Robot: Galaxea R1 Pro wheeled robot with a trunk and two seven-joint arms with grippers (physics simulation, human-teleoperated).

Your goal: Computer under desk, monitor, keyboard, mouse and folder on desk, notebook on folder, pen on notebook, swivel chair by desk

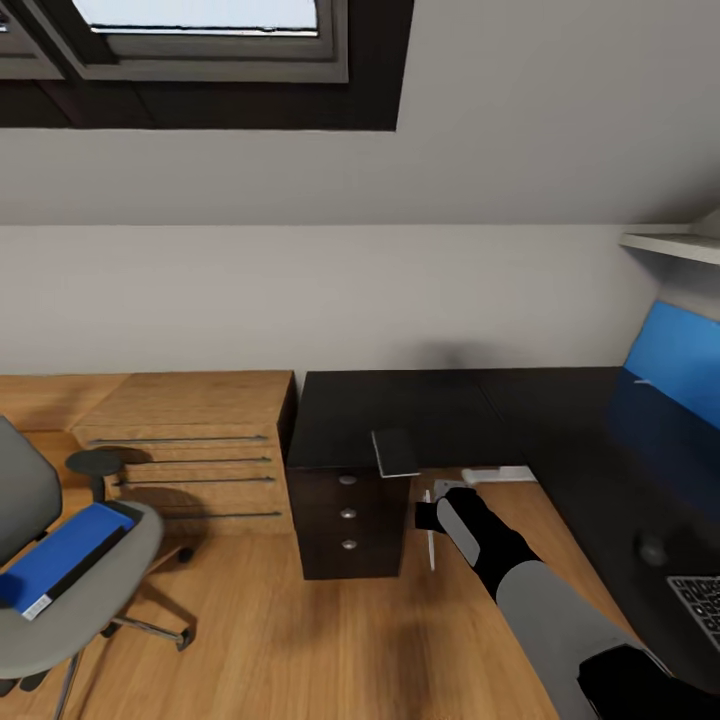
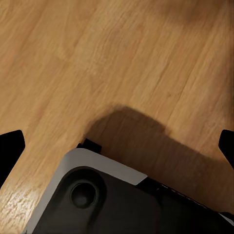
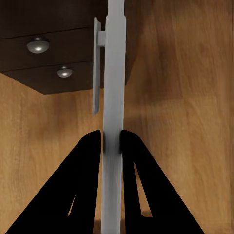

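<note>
1. head view: the folder (image 1: 62,553) lies on the seat of the chair (image 1: 95,600), near left, on the wood floor (image 1: 300,640). oak drawers (image 1: 185,445) stand against the far wall. right of them runs the black worktop (image 1: 450,405), with dark drawers (image 1: 347,520) under its left end. the notebook (image 1: 396,452) lies on the worktop's near edge, partly over it. the mouse (image 1: 652,548) and, nearer, the keyboard (image 1: 700,600) lie on the worktop's right wing. the right claw (image 1: 425,517) sits low, just right of the dark drawers, holding a thin pale thing (image 1: 430,535).
2. left wrist view: the left claw (image 2: 117,146) is spread wide with nothing in it, over the floor and a grey-and-black part of the robot (image 2: 92,195).
3. right wrist view: the right claw (image 3: 112,139) is clamped narrow on the thing; what it is i cannot tell.
</note>
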